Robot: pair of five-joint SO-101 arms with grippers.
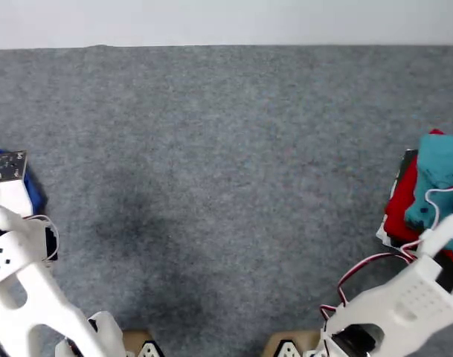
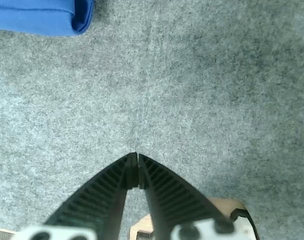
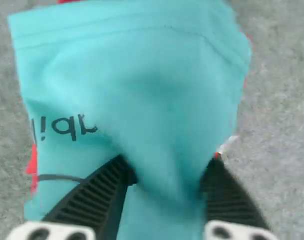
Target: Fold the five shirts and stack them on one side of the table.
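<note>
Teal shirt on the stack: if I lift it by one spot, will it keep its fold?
Probably not: the teal shirt is soft cloth, puckering by the right gripper, so it would likely droop. Pushed, it may bunch over the red shirt below.

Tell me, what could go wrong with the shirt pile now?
1. The right gripper has the teal shirt bunched between its fingers. Pulling or letting go carelessly might undo the fold and leave it crumpled.
2. The teal shirt lies on top of the red shirt, so a tug could drag the pile crooked.
3. The blue shirt lies far from the pile, near the shut left gripper, so it could get left out.
</note>
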